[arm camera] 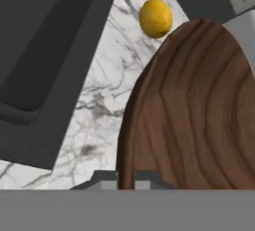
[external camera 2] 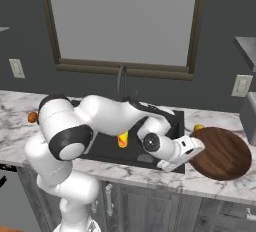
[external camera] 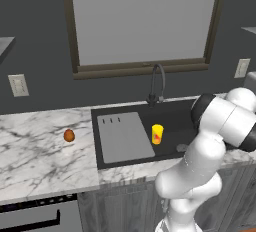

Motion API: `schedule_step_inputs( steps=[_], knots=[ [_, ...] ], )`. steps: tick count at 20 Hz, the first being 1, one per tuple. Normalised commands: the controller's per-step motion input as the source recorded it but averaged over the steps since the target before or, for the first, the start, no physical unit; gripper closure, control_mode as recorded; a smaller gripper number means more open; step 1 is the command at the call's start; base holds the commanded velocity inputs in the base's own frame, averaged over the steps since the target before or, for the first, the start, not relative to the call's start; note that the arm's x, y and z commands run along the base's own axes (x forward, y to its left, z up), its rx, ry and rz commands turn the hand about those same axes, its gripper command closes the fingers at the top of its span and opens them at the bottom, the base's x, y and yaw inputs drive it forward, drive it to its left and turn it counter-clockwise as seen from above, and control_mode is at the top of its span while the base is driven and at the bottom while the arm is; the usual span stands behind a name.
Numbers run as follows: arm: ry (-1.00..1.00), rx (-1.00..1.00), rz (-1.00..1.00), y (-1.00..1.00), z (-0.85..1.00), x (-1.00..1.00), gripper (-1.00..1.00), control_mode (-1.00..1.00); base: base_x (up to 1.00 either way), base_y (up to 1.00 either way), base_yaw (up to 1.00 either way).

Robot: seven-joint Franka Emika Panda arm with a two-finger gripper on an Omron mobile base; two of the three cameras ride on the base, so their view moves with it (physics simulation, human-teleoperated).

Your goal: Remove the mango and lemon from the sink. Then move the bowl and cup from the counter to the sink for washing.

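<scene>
My gripper (external camera 2: 195, 144) is shut on the left rim of the dark wooden bowl (external camera 2: 221, 153), which is tilted over the counter (external camera 2: 220, 188) just right of the sink (external camera 2: 107, 148). In the hand view the bowl (arm camera: 199, 110) is close up, and its rim passes between the tips of my gripper (arm camera: 122, 184). The yellow lemon (external camera 2: 199, 127) (arm camera: 155, 18) lies on the marble behind the bowl. Upright in the black sink (external camera: 175, 121) stands the yellow cup (external camera: 157, 134) (external camera 2: 122, 139). The orange-brown mango (external camera: 69, 135) (external camera 2: 32, 117) rests on the counter (external camera: 35, 156) left of the sink.
A dark arched faucet (external camera: 157, 83) rises behind the basin, and the grey drainboard (external camera: 125, 137) covers its left part. A white appliance (external camera 2: 248, 111) stands at the counter's far right. A wall outlet (external camera: 18, 85) is above the left worktop.
</scene>
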Motion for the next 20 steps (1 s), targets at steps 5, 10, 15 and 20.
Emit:
schedule_step_inputs(
  steps=[5, 10, 15, 20],
  knots=[
    [0.11, -0.03, 0.09, 0.18, 0.31, -0.02, 1.00, -1.00, 0.00, 0.00, 0.00],
    [0.10, -0.03, 0.11, 0.17, 0.35, 0.00, 1.00, -1.00, 0.00, 0.00, 0.00],
    [0.10, 0.00, 0.11, 0.09, 0.39, -0.02, 1.00, -1.00, 0.00, 0.00, 0.00],
    [0.14, 0.00, 0.11, 0.11, 0.42, 0.00, 1.00, -1.00, 0.00, 0.00, 0.00]
  ],
)
